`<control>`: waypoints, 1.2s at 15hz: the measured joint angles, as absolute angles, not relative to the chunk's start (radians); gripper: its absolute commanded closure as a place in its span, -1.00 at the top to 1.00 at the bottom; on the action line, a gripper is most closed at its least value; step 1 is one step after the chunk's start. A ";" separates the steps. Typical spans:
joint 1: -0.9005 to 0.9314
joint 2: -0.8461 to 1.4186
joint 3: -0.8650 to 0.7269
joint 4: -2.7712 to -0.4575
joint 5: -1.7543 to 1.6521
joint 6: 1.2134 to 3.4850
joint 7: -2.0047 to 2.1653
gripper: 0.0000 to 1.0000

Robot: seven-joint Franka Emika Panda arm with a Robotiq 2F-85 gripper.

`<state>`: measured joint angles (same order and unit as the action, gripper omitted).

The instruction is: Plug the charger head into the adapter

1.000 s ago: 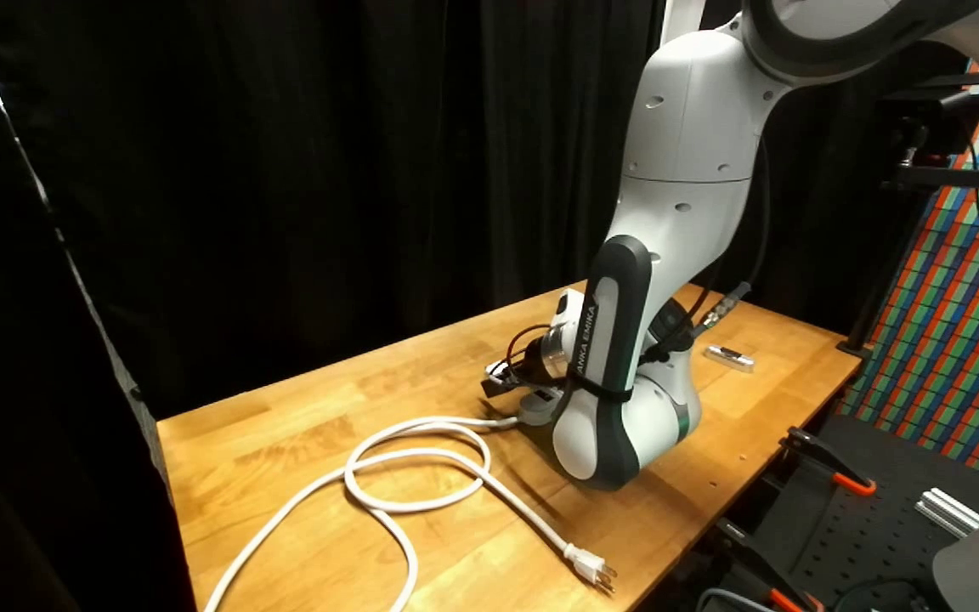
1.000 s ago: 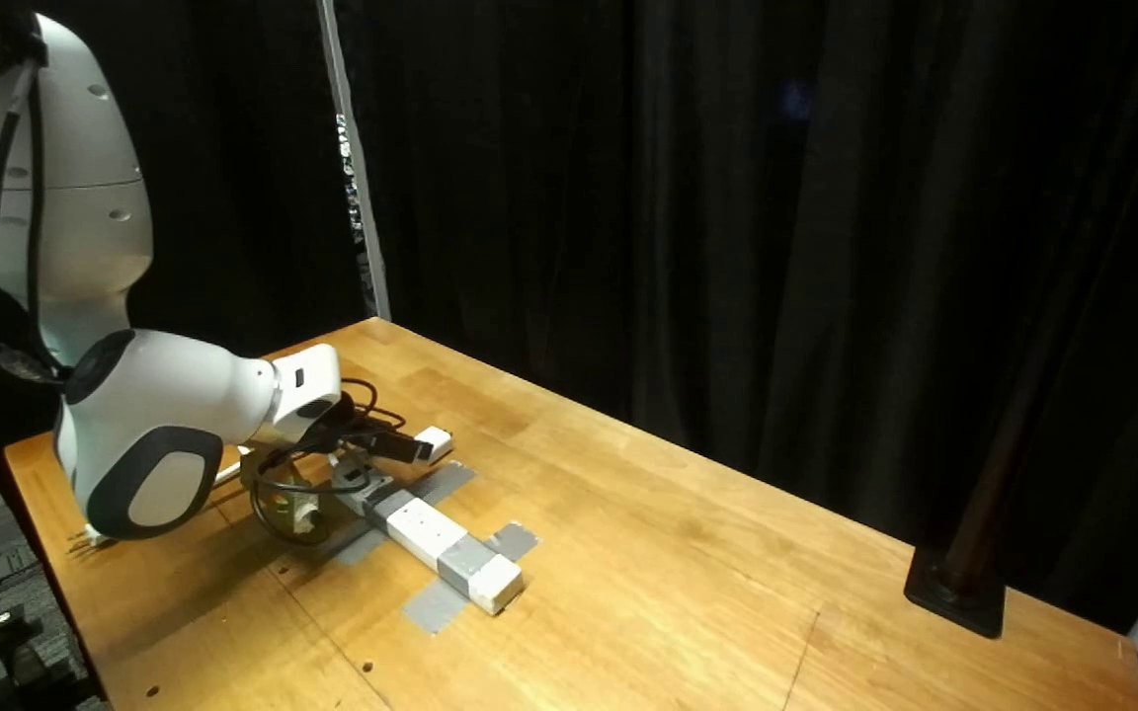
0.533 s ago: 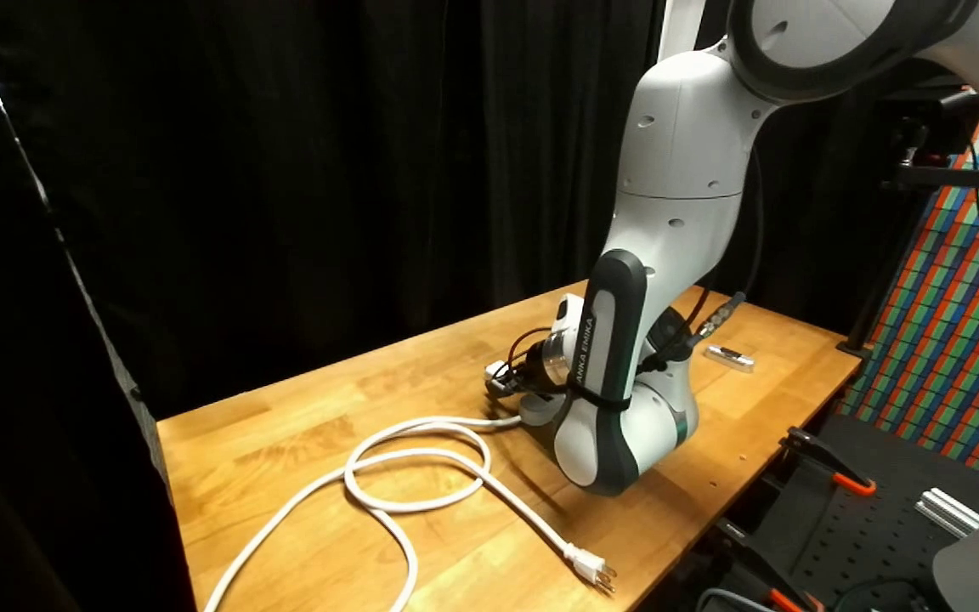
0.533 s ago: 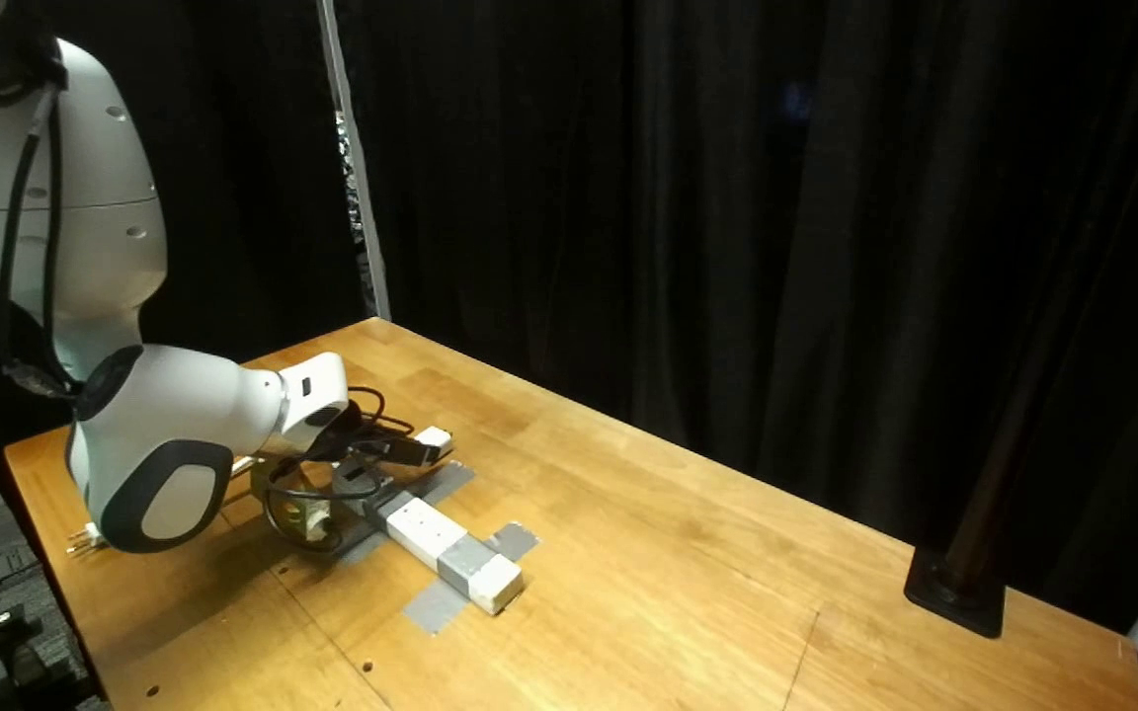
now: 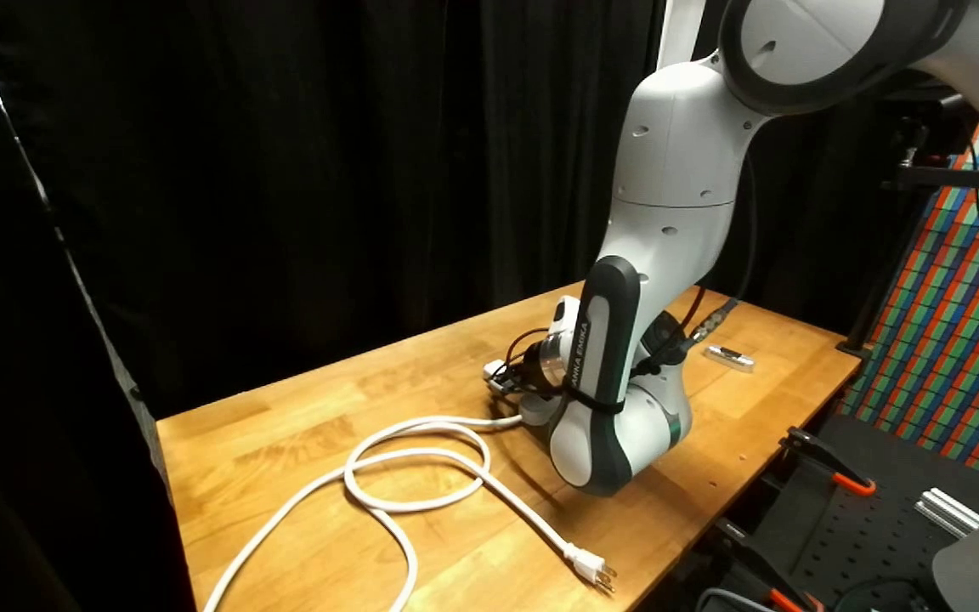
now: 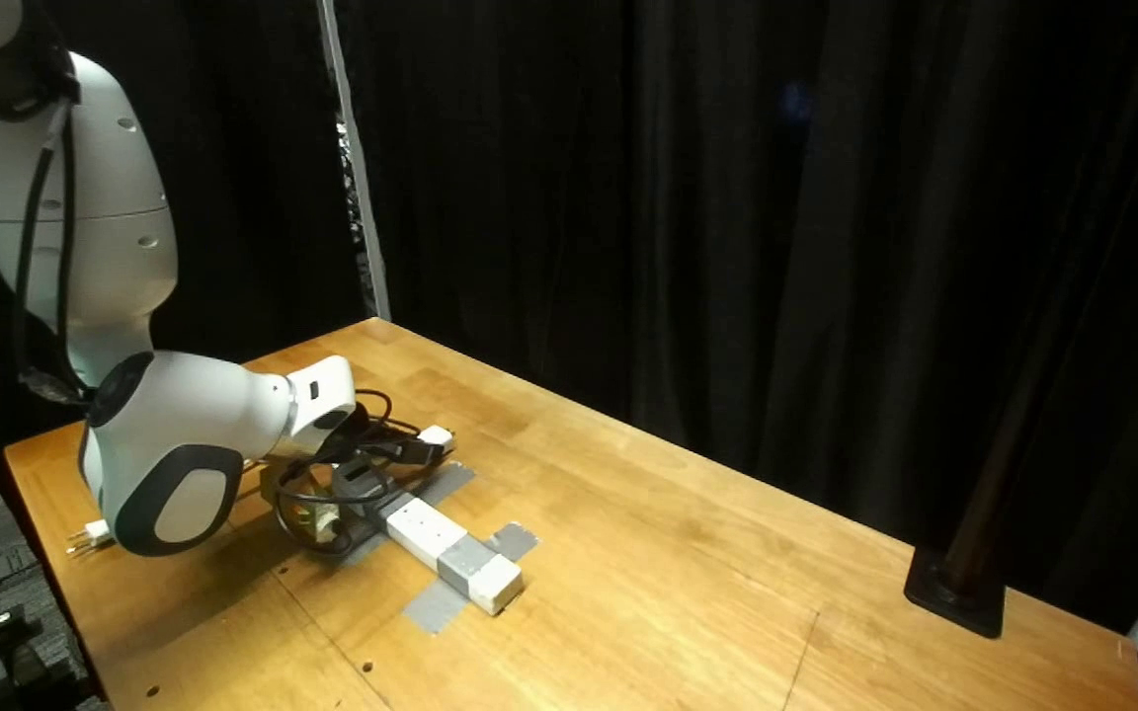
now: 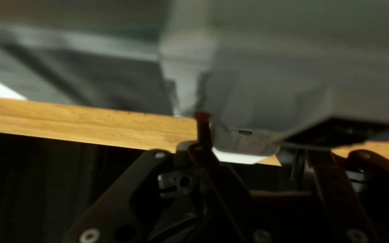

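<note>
In an exterior view, reaching in from the left over the upper end of the adapter (image 6: 427,533): pincer (image 6: 429,452), with the charger head (image 6: 438,435) right at its fingertips, just off the far side of that rightward-slanting long axis. In the wrist view, fingers (image 7: 204,135) set apart around the charger head, the left-hand one at or against its side, the right-hand one partly behind something grey, too blurred to name. Cannot tell a firm squeeze from a loose straddle, nor a lifted charger head from one resting on the desk (image 6: 688,553). Next, likely: secure it, raise it, swing it sideways over the adapter and line it up with an outlet, too small to make out. Prongs out of sight, so expect some turning first.

Left to right around, in an exterior view: coiled white cable (image 5: 409,509), its plug (image 5: 585,563) near the desk edge, small pale object (image 5: 729,358) past the arm (image 5: 678,144), well apart. Then: black wires (image 6: 388,400) by the pincer, liable to snag; grey tape (image 6: 514,540) across the adapter, likely to stop sliding; dark post (image 6: 959,583) far right, out of the way
</note>
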<state>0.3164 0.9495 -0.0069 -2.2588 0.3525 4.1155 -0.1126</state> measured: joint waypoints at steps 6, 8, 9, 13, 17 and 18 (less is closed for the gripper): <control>0.321 0.901 -0.026 -2.281 0.380 4.043 -0.188 -0.54; 0.349 0.849 -0.058 -2.302 0.460 3.968 -0.259 -0.54; 0.376 0.818 -0.084 -2.314 0.513 3.928 -0.302 -0.54; 0.553 0.679 -0.224 -2.361 0.800 3.690 -0.532 -0.54; 0.855 0.600 -0.521 -2.421 1.160 3.356 -0.809 -0.54; 0.927 0.606 -0.601 -2.444 1.203 3.287 -0.850 -0.54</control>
<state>0.9272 0.6062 -0.6008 -2.4436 1.2027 3.2865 -0.8503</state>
